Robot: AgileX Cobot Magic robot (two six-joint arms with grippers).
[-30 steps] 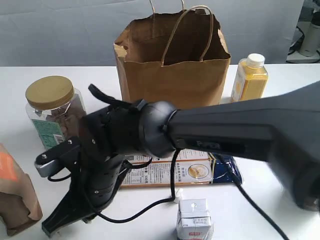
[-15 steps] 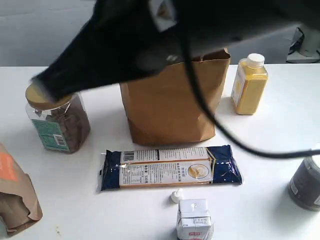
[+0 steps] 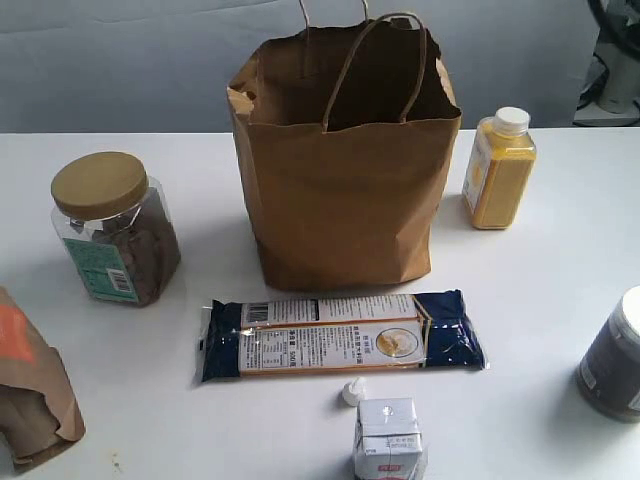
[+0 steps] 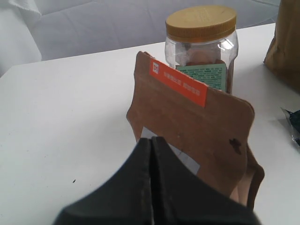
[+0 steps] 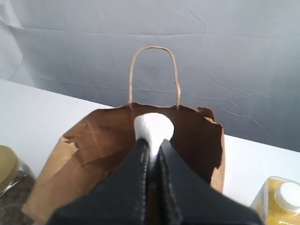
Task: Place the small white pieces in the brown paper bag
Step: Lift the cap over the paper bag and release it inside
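In the exterior view, the brown paper bag [image 3: 345, 190] was seen upright and open-mouthed at the back middle of the white table [image 3: 560, 290], one small white piece [image 3: 351, 392] was left lying just beside the little carton [image 3: 389, 440], and no arm was shown. In the left wrist view, the left gripper [image 4: 151, 140] was seen with its fingers pressed together on nothing before the orange-labelled pouch [image 4: 197, 136], apparently parked aside. In the right wrist view, the right gripper [image 5: 151, 147] was seen clamped on another white piece [image 5: 153, 126] above the bag's open mouth, presumably for dropping in, with grey cloth [image 5: 234, 56] hung behind.
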